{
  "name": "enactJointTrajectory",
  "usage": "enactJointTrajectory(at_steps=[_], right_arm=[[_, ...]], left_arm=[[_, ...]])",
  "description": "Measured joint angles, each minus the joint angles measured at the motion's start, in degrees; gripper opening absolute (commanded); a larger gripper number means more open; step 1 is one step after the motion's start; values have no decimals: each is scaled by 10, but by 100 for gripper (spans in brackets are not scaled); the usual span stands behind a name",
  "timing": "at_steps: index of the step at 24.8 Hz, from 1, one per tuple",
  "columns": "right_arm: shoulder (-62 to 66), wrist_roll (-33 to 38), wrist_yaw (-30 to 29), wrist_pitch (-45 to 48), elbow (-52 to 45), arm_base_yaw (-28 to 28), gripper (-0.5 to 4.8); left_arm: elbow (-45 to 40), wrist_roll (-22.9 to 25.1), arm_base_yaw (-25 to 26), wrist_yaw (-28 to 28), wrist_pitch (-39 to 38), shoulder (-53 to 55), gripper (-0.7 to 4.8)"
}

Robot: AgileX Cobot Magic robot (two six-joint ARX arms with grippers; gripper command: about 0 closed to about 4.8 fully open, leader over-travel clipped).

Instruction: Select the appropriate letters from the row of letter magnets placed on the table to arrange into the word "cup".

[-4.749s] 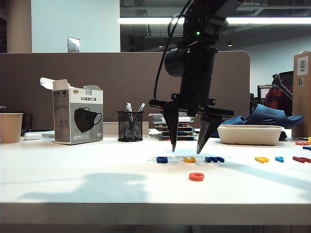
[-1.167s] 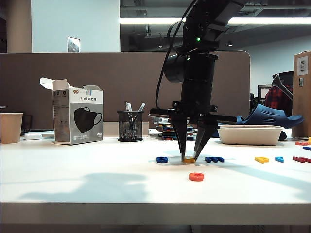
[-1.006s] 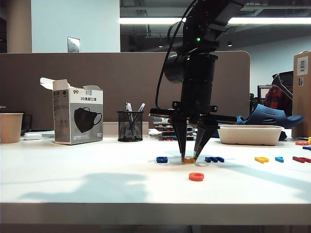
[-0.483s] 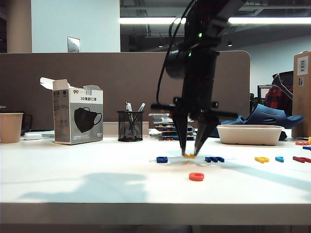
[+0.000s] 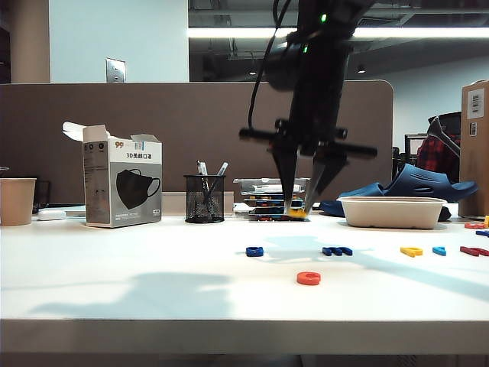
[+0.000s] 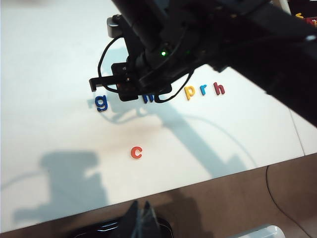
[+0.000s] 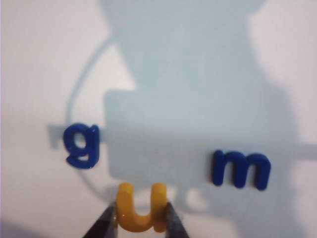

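Lifted clear of the table [image 5: 114,290], the right gripper [image 5: 299,214] now grasps the yellow "u" [image 7: 141,207] between its fingertips, above the gap between the blue "g" [image 7: 81,145] and "m" [image 7: 241,169]. It should lift the letter higher and set it just beside the red-orange "c" [image 5: 309,278]. The left gripper [image 6: 141,218] hangs back near the table's front edge; it is closed and empty.

The right gripper [image 5: 298,212] hangs above the counter at the middle of the scene, pointing down, its jaws closed on the yellow "u" [image 7: 140,207]. The left gripper [image 6: 141,218] is only partly seen; it is closed and empty.
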Motion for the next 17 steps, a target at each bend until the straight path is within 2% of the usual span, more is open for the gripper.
enactJointTrajectory(at_steps=[9, 17], right_arm=[[-75, 0, 57, -45, 0, -2, 116], [-105, 0, 62, -82, -3, -12, 116]], left_arm=[[0, 0, 0, 0, 0, 0, -5], [0, 0, 0, 0, 0, 0, -5]])
